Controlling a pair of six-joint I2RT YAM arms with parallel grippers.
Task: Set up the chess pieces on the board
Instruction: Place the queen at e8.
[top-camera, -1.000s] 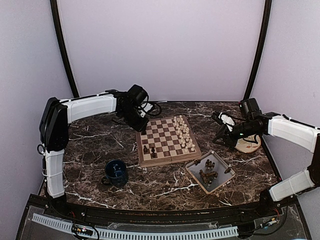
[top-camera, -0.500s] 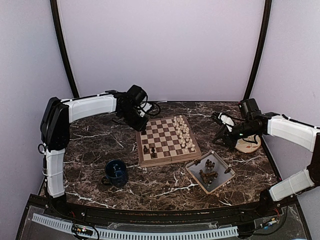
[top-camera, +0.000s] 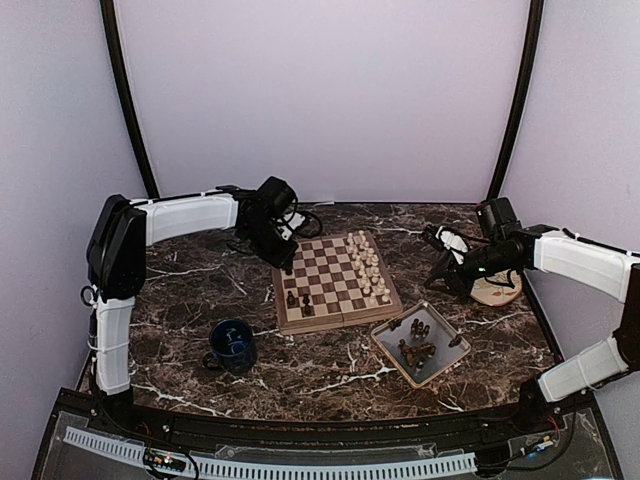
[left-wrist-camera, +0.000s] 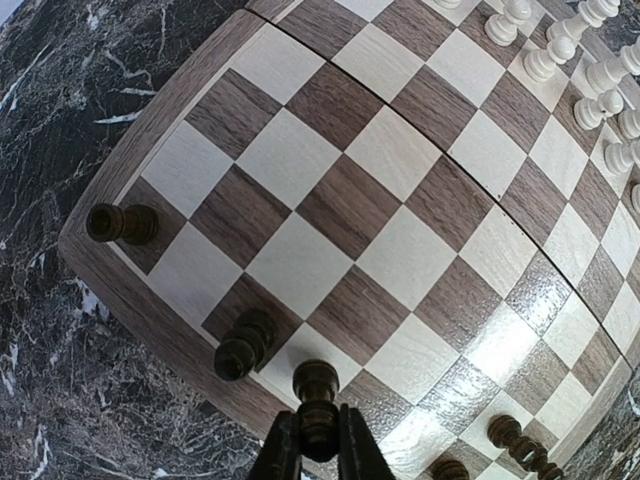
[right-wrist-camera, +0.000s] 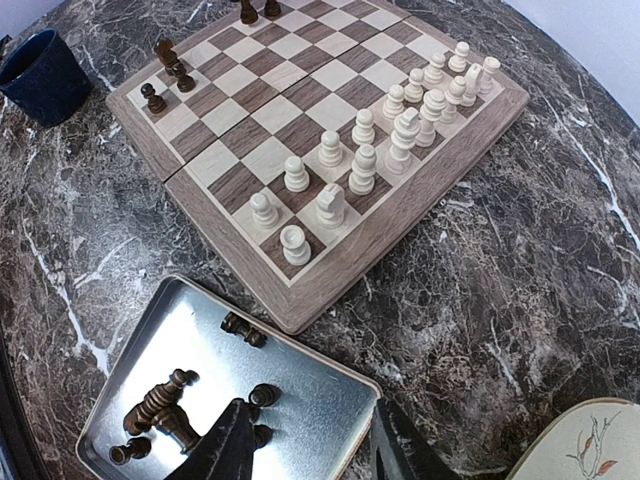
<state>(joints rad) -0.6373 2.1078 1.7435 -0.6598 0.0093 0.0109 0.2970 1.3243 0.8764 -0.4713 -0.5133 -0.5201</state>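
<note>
Ok so the left pincer (left-wrist-camera: 318, 450) is pinched narrow around one dark brown turned wooden chess piece (left-wrist-camera: 318, 405), holding it over the edge row of the square checkered wooden chessboard (left-wrist-camera: 350, 200), near the middle of the board's left edge. I can't tell if its base touches the square. A few other dark brown pieces (left-wrist-camera: 245, 343) stand along that same left edge, spaced apart. The cream-white wooden pieces (top-camera: 366, 268) are lined up in two rows along the opposite, right side of the board. The right pincer (right-wrist-camera: 310, 445) has its fingers spread wide with nothing between them, hanging above the grey rectangular metal tray (right-wrist-camera: 310, 390). That tray sits on the dark marble desk (top-camera: 190, 290) just beside the board's near right corner and has loose dark brown pieces (right-wrist-camera: 160, 400) lying in it. There's a dark blue mug (top-camera: 232, 345) near the board's near left corner, and a round beige plate (top-camera: 505, 293) off by the right arm.
</note>
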